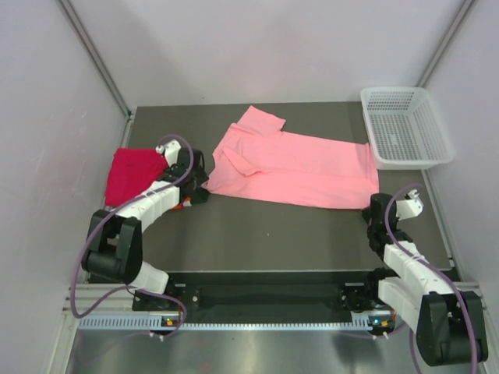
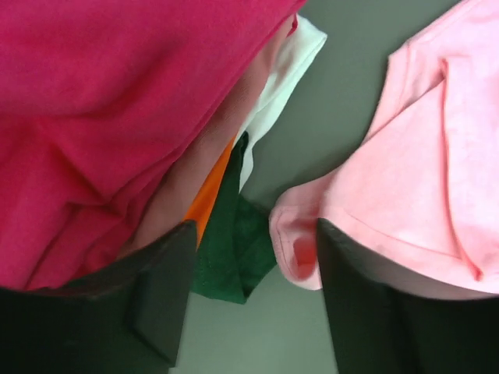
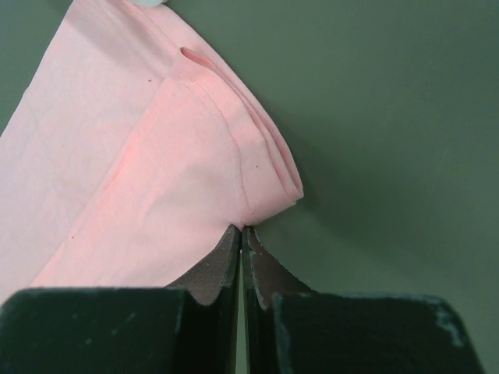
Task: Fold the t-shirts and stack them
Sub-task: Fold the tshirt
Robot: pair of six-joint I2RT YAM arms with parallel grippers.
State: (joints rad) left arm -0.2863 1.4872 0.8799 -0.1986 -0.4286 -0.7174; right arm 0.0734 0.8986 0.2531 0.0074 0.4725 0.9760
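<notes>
Partway, I judge: the salmon-pink t-shirt (image 1: 296, 167) lies mid-frame, only half folded, not yet on the magenta-red pile (image 1: 132, 175) at left. Lower right, the right gripper (image 3: 242, 231) sits low, closed at its hem corner, pinch unclear. Farther left, the left gripper (image 2: 253, 234) gapes empty between pile and pink shirt.

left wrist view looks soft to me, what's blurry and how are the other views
left wrist: magenta t-shirt and the left end effector's fingers sit close and look soft; right wrist: pink t-shirt stitching is crisp; top external: even light, faint shadows
</notes>
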